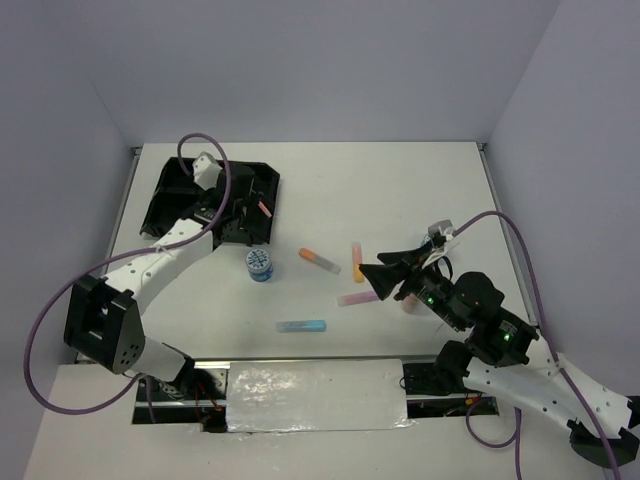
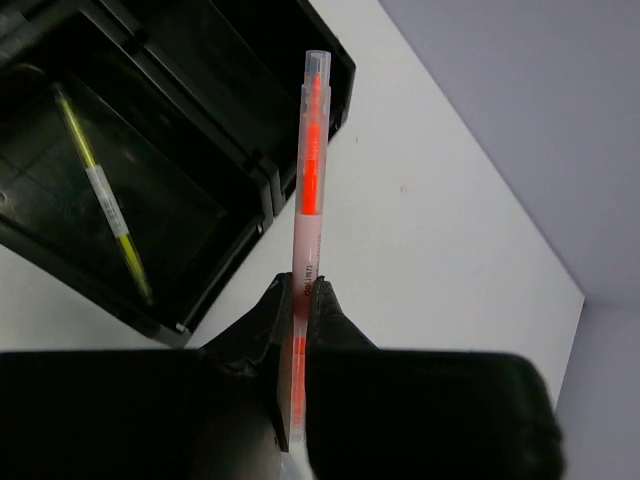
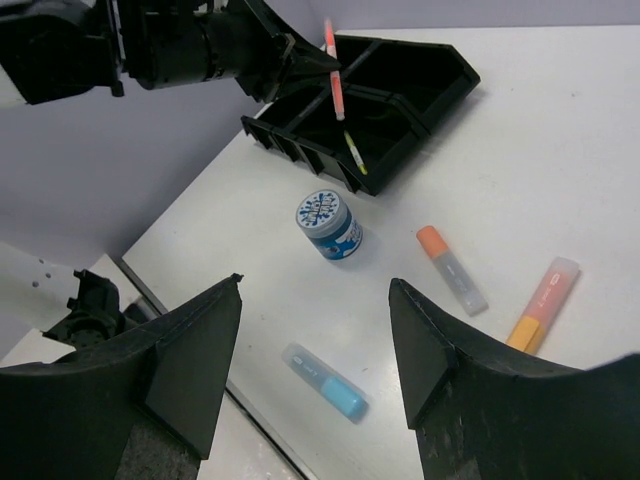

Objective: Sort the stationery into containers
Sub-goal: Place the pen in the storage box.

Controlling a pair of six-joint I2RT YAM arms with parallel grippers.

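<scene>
Pink pen point(image 2: 308, 200) is clamped in the left gripper point(image 2: 300, 310) at the black tray's point(image 1: 170, 195) right edge. A yellow pen point(image 2: 105, 205) lies inside the tray. In front of the tray's right end sits a tub with a patterned lid, and right of it an orange-capped highlighter point(image 1: 319, 260), then the right gripper point(image 3: 315, 288), its fingers spread apart.

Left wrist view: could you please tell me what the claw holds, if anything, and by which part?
The left claw is shut on the thin pink pen, gripping its rear portion; the clear-tipped end sticks out free.
</scene>
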